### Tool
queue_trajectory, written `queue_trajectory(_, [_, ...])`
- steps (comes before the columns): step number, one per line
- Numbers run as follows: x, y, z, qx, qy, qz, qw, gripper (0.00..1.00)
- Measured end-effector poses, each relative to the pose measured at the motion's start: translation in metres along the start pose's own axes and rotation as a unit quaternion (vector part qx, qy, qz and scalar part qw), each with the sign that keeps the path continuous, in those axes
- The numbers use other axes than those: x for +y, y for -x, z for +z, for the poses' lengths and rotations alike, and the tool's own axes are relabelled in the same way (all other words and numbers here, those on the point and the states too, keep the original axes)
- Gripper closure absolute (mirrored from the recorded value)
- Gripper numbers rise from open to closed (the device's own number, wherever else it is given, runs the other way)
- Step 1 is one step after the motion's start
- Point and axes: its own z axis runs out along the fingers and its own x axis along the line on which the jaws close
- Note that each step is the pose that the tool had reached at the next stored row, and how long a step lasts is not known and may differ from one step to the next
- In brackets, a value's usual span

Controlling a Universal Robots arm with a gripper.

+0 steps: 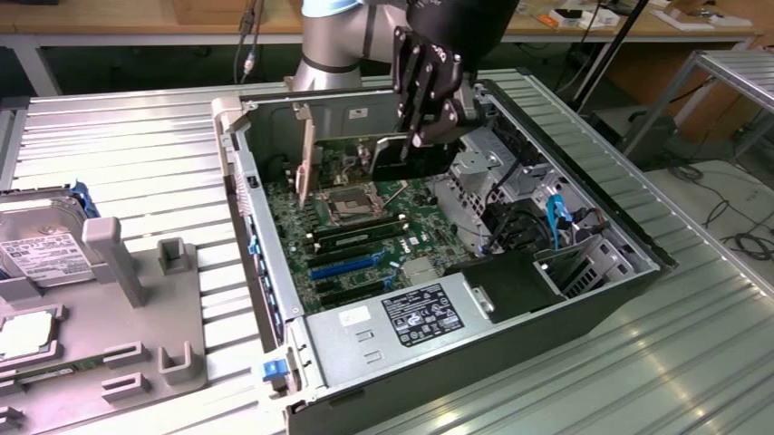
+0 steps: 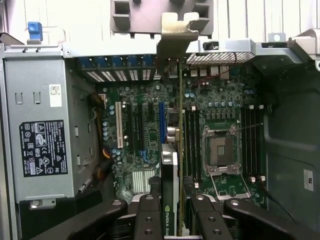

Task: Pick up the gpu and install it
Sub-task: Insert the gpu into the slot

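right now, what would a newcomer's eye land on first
An open computer case sits mid-table, its green circuit board exposed. The fingers are opening around a graphics card upright inside it, over the board. At the exterior view's left, a hard drive rests in a grey holder.

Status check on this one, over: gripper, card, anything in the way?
Arm's gripper opening around the gpu. Card on edge over the motherboard inside the open case; seating unclear. Processor socket close beside it.
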Motion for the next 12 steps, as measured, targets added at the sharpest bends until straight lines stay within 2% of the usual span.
queue_trajectory(5, [-0.0001,-0.0001,0.0038,0.0003,-0.0043,-0.014,0.9999,0.73])
queue_trajectory(12, [-0.0002,-0.0003,0.0062,0.0003,-0.0050,-0.016,0.9999,0.73])
